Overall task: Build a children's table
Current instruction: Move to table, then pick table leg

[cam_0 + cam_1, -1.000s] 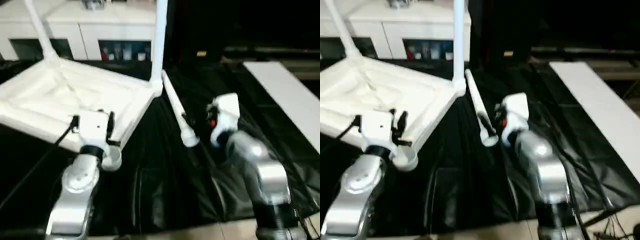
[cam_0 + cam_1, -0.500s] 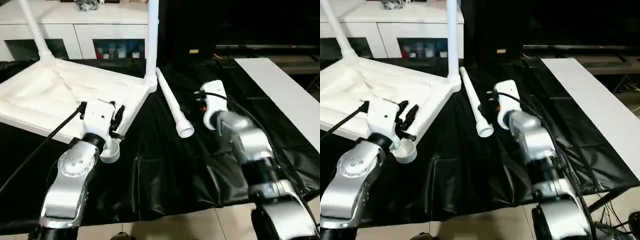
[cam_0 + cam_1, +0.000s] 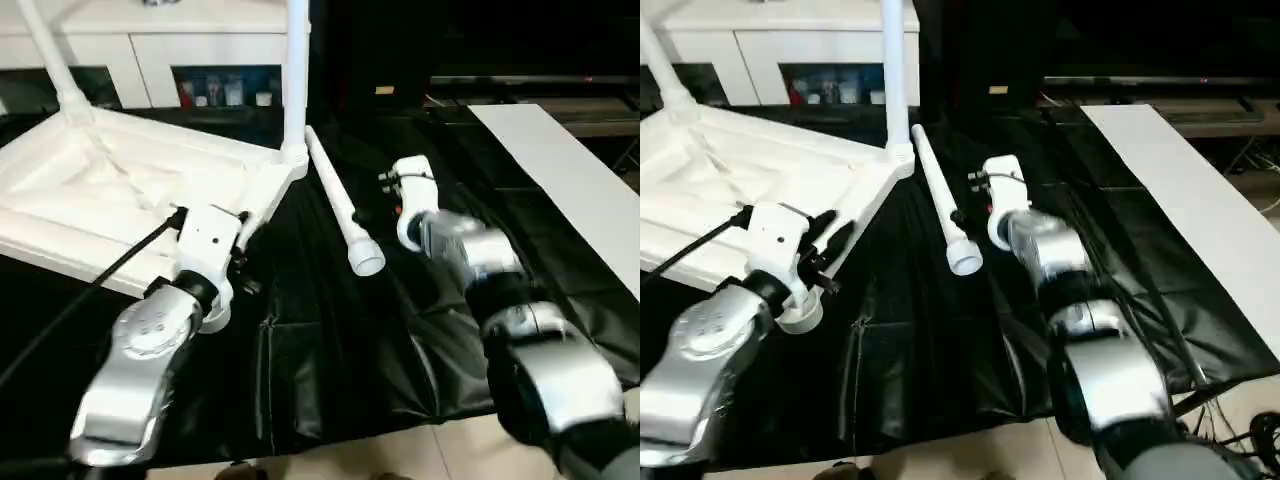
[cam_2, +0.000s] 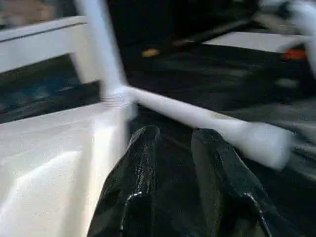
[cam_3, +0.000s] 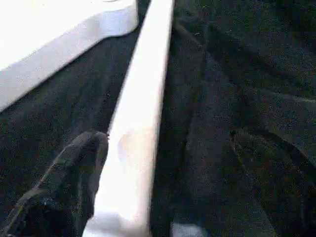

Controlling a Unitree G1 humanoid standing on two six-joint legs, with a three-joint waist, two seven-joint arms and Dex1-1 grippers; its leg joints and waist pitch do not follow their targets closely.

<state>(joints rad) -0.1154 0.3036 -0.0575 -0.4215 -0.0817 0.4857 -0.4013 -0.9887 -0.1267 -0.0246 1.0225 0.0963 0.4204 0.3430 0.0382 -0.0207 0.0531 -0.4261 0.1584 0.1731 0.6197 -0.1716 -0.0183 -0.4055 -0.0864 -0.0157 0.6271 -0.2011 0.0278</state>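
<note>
The white table top (image 3: 90,200) lies upside down on the left, ribbed side up. Two white legs (image 3: 296,70) stand in its far corner sockets. An open round socket (image 3: 803,312) shows at its near corner. A loose leg (image 3: 340,215) lies on the black cloth, running from the far right corner towards me, wide end (image 3: 367,262) nearest. My left gripper (image 4: 177,132) hovers at the top's right edge, fingers (image 4: 143,153) a little apart with nothing between them. My right gripper (image 5: 168,138) is open wide astride the loose leg (image 5: 140,113), one finger (image 5: 69,182) on each side.
A black cloth (image 3: 330,350) covers the work surface. A white cabinet (image 3: 150,50) stands behind the table top. A long white board (image 3: 560,170) lies at the right. A black cable (image 3: 90,290) runs from my left wrist. Pale floor shows along the near edge.
The whole view has tilted and shifted. My right gripper has moved up along the loose leg and closer to it. My left gripper has stayed at the table top's edge.
</note>
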